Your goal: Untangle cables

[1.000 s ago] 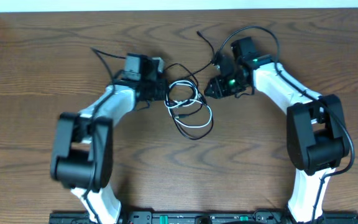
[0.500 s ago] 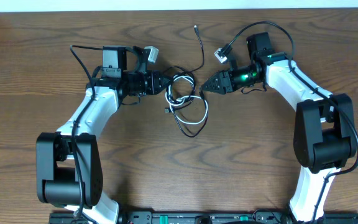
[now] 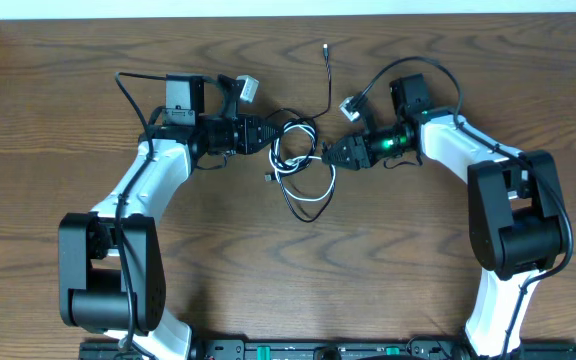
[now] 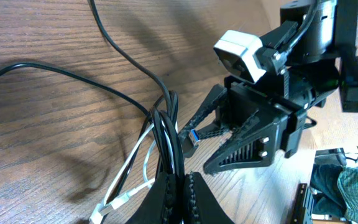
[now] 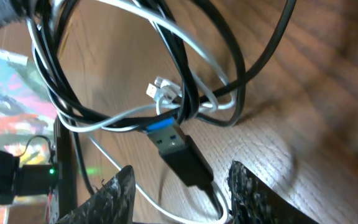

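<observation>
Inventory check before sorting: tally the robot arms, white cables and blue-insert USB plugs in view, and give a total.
Robot arms: 2 (left arm, right arm)
White cables: 1 (white cable)
Blue-insert USB plugs: 1 (USB plug)
Total: 4

The cables (image 5: 188, 109) run off the right wrist view's top edge.

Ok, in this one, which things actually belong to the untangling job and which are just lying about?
Job:
- black cables, clamped in the shut left hand
- white cable, tangled with them
- black USB plug, inside the open right hand, not gripped

Lying about:
- green checked cloth, at the left wrist view's lower right corner
</observation>
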Controlling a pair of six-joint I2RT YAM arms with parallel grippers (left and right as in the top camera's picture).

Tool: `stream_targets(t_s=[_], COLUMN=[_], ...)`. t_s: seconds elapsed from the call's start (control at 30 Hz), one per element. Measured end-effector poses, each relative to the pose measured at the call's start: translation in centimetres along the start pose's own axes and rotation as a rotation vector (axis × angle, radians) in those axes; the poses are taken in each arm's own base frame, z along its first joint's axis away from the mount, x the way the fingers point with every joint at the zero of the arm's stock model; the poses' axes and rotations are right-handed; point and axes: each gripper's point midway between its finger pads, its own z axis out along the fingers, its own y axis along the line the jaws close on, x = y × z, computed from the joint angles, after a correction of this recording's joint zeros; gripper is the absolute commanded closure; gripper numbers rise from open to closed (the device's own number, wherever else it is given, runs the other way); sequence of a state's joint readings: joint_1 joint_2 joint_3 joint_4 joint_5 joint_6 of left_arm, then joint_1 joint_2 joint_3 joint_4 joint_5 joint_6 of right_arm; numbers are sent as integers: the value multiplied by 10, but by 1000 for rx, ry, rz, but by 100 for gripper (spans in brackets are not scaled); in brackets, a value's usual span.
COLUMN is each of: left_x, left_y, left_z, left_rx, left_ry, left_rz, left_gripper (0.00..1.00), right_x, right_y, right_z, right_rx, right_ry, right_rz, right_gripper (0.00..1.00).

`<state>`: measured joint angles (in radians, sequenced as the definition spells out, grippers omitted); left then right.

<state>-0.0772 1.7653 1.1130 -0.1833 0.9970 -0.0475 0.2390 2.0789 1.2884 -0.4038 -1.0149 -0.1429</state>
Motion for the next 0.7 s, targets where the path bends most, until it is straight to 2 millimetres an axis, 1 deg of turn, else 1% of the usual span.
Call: stream_targets(t_s=[0.23, 0.27, 0.4, 0.53, 0.63, 0.7], left_x=[0, 0, 0, 0, 4, 7], left_y=[0, 0, 0, 1, 9, 17], left_z=[0, 0, 0, 0, 0, -1], left_rx=[0, 0, 0, -6, -53, -99], left_ry=[0, 0, 0, 1, 11, 18], left_rz=[0, 0, 0, -2, -22, -36], left_gripper=[93, 92, 92, 92, 92, 92], right_x=[11, 13, 20, 16, 16, 15], right_y=[-1, -1, 2, 8, 10, 12], right_z=[8, 10, 19, 24, 25, 25], right_rx=[-28, -28, -34, -53, -59, -73], right_ry=[-22, -19, -9, -19, -20, -24], right_rz=[-36, -38, -58, -94, -103, -115], right_gripper=[60, 62, 78, 85, 99, 99])
